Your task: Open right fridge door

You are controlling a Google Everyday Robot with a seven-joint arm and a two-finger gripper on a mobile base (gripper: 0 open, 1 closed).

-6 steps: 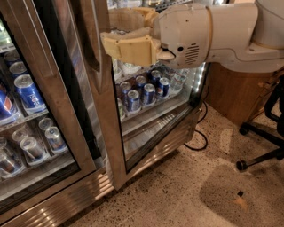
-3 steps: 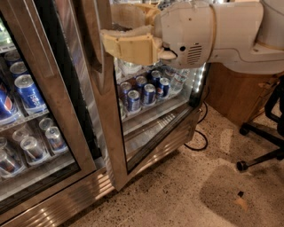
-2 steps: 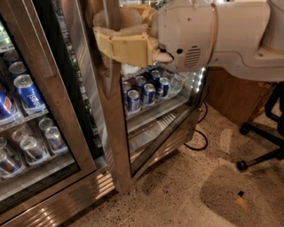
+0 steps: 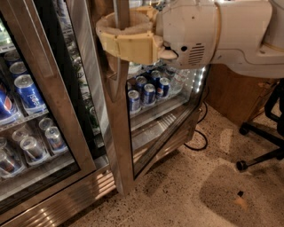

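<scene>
Two glass doors front one stainless-steel fridge (image 4: 66,201) with a ribbed base grille, standing on a speckled terrazzo floor (image 4: 186,199). The left door (image 4: 57,111) is shut. The right fridge door (image 4: 116,142) stands partly open, brushed steel edge toward the camera. One white arm (image 4: 230,31) enters from the right. One tan pincer (image 4: 116,32) sits high on that door, both fingers clamped around the long vertical handle (image 4: 121,9). One black cable (image 4: 200,138) lies by the door's foot. Three blue cans (image 4: 148,93) stand in a row behind its glass. One can (image 4: 29,93) at left reads Pepsi.
</scene>
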